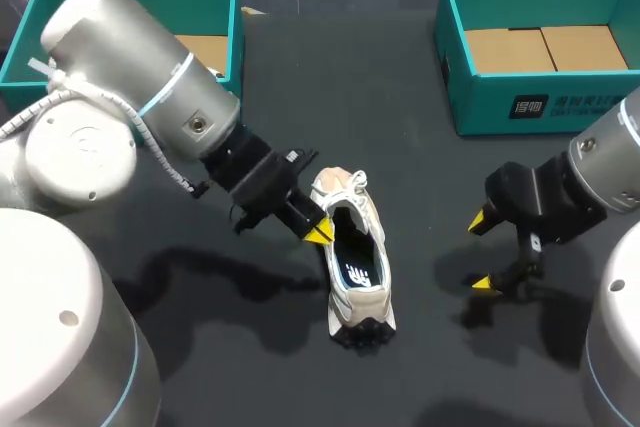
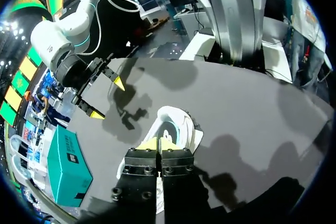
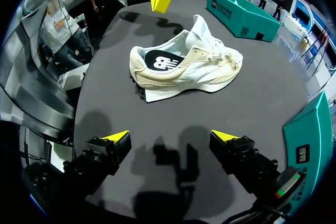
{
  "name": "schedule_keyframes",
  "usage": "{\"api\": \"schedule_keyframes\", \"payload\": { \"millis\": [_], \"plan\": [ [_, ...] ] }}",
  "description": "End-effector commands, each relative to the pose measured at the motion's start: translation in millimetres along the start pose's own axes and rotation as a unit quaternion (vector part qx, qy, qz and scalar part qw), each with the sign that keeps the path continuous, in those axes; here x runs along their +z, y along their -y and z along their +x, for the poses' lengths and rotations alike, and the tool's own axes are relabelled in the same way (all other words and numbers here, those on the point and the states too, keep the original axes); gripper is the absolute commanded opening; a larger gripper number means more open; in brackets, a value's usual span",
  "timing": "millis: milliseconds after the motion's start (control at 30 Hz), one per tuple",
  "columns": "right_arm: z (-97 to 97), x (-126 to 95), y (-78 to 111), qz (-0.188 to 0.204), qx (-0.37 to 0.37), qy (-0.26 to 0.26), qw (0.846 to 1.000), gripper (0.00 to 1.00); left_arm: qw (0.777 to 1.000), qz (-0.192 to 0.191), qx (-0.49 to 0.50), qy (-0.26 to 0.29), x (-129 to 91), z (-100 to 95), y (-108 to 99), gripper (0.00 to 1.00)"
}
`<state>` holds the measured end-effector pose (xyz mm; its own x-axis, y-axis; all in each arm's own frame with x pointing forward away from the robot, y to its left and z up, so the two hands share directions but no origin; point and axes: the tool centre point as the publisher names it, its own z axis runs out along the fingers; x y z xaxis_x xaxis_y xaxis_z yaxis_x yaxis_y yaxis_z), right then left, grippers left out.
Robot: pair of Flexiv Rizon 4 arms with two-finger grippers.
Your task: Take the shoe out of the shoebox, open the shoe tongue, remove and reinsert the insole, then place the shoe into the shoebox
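Cream fabric over a thick foam sole: the shoe (image 1: 357,265) looks light, soft in its upper and stiffer at the heel and sole. I judge it will fold if it is pinched only at the collar. A safer hold is probably across the heel or on the sides of the sole. The dark insole (image 3: 164,61) looks thin and floppy, so it would need a pinch at its heel end. The shoe sits on its sole on the black table (image 1: 400,147), outside both the left shoebox (image 1: 232,17) and the right shoebox (image 1: 500,102).

The left claw (image 1: 318,233) is above the shoe with its fingers pressed together, clear of the rim. The right claw (image 1: 482,253) hangs wide open over bare table, well apart from the shoe.

The right wrist view shows the side of the shoe, the raised tongue (image 3: 202,27) and the insole lying inside — the head view gives only the opening from above. The left wrist view shows that claw's fingers meeting.
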<state>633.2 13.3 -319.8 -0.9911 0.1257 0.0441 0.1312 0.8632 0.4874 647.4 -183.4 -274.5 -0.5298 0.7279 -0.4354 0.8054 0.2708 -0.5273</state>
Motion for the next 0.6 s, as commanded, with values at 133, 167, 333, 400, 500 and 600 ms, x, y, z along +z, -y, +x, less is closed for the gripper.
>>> {"api": "schedule_keyframes", "payload": {
  "millis": [133,167,333,400,500,600],
  "plan": [
    [1.8,-0.7,0.1,0.001,0.000,0.001,1.000,1.00,0.996,0.000,0.019,-0.090,14.9,-24.8,-2.8,0.00],
    [1.8,-0.7,0.1,0.001,0.000,0.001,1.000,1.00,0.996,0.000,0.019,-0.090,14.9,-24.8,-2.8,0.00],
    [1.8,-0.7,0.1,0.001,0.000,0.001,1.000,1.00,0.996,0.000,0.019,-0.090,14.9,-24.8,-2.8,0.00],
    [1.8,-0.7,0.1,0.001,0.000,0.001,1.000,1.00,0.994,-0.001,0.036,-0.104,17.6,-25.3,-2.3,0.00],
    [1.8,-0.7,0.1,0.001,0.000,0.001,1.000,1.00,0.990,-0.012,0.059,-0.127,17.3,-24.5,-3.3,0.00],
    [1.8,-0.7,0.1,0.001,0.000,0.001,1.000,1.00,0.985,-0.020,0.078,-0.152,18.1,-20.0,-1.8,0.00]
  ]
}}
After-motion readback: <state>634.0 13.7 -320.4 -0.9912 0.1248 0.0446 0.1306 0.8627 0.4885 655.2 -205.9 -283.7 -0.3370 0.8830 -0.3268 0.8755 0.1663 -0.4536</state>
